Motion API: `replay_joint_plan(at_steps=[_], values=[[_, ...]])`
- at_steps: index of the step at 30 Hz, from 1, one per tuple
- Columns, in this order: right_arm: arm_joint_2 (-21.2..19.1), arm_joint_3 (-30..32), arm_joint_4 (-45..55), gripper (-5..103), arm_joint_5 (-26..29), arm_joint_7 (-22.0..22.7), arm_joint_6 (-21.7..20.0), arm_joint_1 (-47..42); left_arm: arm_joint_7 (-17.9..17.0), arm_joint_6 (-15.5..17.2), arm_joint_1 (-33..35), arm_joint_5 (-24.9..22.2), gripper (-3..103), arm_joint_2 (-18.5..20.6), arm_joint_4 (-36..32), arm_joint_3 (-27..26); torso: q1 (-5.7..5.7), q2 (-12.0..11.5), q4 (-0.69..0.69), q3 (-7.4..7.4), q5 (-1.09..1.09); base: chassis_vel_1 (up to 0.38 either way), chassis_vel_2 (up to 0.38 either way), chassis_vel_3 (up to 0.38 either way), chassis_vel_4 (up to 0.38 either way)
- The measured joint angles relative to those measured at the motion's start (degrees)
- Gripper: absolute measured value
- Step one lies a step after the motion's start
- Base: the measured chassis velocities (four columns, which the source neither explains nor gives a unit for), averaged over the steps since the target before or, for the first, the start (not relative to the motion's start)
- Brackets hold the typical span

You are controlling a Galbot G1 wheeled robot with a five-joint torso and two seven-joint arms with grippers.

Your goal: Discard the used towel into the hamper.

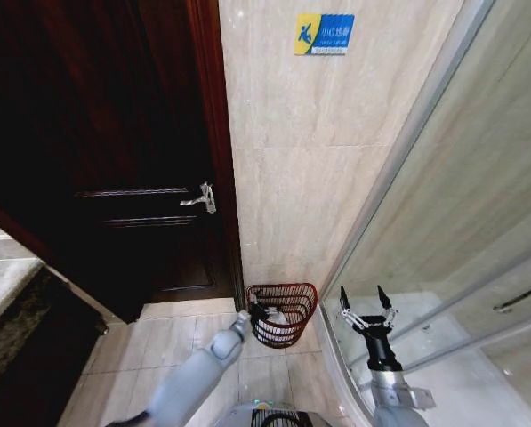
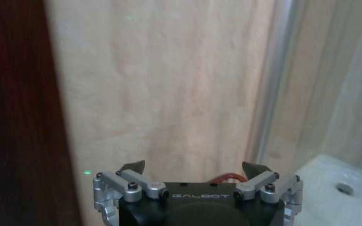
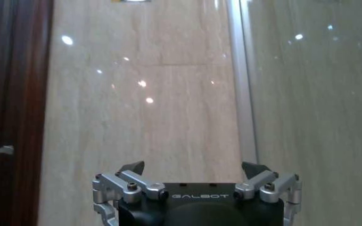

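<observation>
I am looking down at a beige marble wall [image 1: 309, 169] with a dark wooden door [image 1: 114, 151] on its left and a glass shower enclosure [image 1: 461, 231] on its right. The hamper [image 1: 284, 313], a small red-brown wire basket, is sitting on the tiled floor [image 1: 176, 347] against the wall's base. My left gripper [image 1: 257, 310] is reaching over the hamper's near rim, its jaws spread wide and gripping nothing. My right gripper [image 1: 366, 308] is hovering beside the shower glass, also spread wide and carrying nothing.
</observation>
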Motion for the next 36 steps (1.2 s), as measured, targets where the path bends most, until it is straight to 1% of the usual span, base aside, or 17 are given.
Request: replay_joint_plan(at_steps=[2,3,6,8,11,15,17,18,20,21,24,26,27,30,31,33,36], values=[[-0.3,0.2,1.1,100,-0.9,2.1,-2.1,0.0,0.1,-0.2,5.0,-0.5,100,2.5,-4.7,-3.7,0.00,0.0,0.01,0.00,0.01,0.000,0.000,0.000,0.000],[-0.3,0.2,1.1,100,-0.9,2.1,-2.1,0.0,0.1,-0.2,5.0,-0.5,100,2.5,-4.7,-3.7,0.00,0.0,0.01,0.00,0.01,0.000,0.000,0.000,0.000],[-0.7,0.3,2.2,100,-2.0,4.3,-4.3,0.1,0.1,-0.2,10.8,-1.5,100,4.6,-10.1,-8.1,0.00,0.0,0.01,0.00,0.01,0.000,0.000,0.000,0.000],[-0.7,0.3,2.5,100,-2.2,4.8,-4.8,0.1,0.1,-0.2,12.3,-1.5,100,4.9,-11.5,-9.6,0.00,0.0,0.00,0.00,0.01,0.000,0.000,0.000,0.000],[-0.7,0.3,3.5,100,-2.5,5.6,-5.5,0.4,-0.1,-0.5,18.3,-1.6,100,5.0,-17.8,-16.4,0.00,0.0,0.01,0.00,0.02,0.000,0.000,0.000,0.000],[-0.7,0.3,4.1,100,-2.5,5.9,-5.5,0.6,-1.0,-1.3,23.7,-0.7,100,3.9,-23.1,-21.4,0.00,0.0,0.00,0.00,0.01,0.000,0.000,0.000,0.000],[-0.7,0.3,4.4,100,-2.5,6.0,-5.4,0.7,-2.3,-1.5,27.4,1.3,100,1.9,-26.0,-24.0,0.00,0.0,0.00,0.00,0.02,0.000,0.000,0.000,0.000],[-0.7,0.3,4.4,100,-2.5,6.0,-5.4,0.7,-2.3,-1.5,27.4,1.3,100,1.9,-26.0,-24.0,0.00,0.0,0.00,0.00,0.02,0.000,0.000,0.000,0.000],[-0.7,0.3,4.5,100,-2.3,6.1,-5.3,1.0,-3.3,-1.6,31.1,4.0,100,-1.4,-28.6,-26.2,0.00,0.0,0.00,0.00,0.02,0.000,0.000,0.000,0.000],[-0.7,0.3,4.5,100,-2.3,6.1,-5.3,1.0,-3.3,-1.6,31.1,4.0,100,-1.4,-28.6,-26.2,0.00,0.0,0.00,0.00,0.02,0.000,0.000,0.000,0.000],[-0.7,0.2,4.6,100,-1.5,6.1,-5.0,1.0,-3.7,-3.0,34.6,7.5,100,-7.1,-31.3,-28.9,0.00,0.0,0.01,0.00,0.03,0.000,0.000,0.000,0.000],[-0.7,0.2,4.6,100,-1.4,6.1,-5.0,1.0,-3.7,-3.2,34.9,7.7,100,-7.8,-31.6,-29.2,0.00,0.0,0.01,0.00,0.03,0.000,0.000,0.000,0.000],[-0.7,0.2,4.6,100,-1.1,6.1,-4.9,1.0,-3.7,-3.5,35.4,8.2,100,-9.1,-32.0,-29.7,0.00,0.0,0.00,0.00,0.03,0.000,0.000,0.000,0.000],[-1.1,0.8,4.7,100,0.3,6.1,-4.5,0.3,-3.3,-4.2,36.7,10.8,100,-15.8,-34.5,-32.2,0.00,0.0,0.00,0.00,0.04,0.000,0.000,0.000,0.000],[-1.1,0.8,4.7,100,0.3,6.1,-4.5,0.3,-3.3,-4.2,36.7,10.8,100,-15.8,-34.5,-32.2,0.00,0.0,0.00,0.00,0.04,0.000,0.000,0.000,0.000],[-1.5,1.1,4.7,100,1.1,6.1,-4.4,0.1,-2.1,-4.4,37.3,11.8,100,-19.5,-36.4,-34.8,0.00,0.0,0.00,0.00,0.03,0.000,0.000,0.000,0.000],[-1.7,1.3,4.7,100,1.7,6.2,-4.4,0.2,-1.1,-4.1,37.8,12.0,100,-21.1,-38.7,-37.3,0.00,0.0,0.00,0.00,0.04,0.000,0.000,0.000,0.000]])
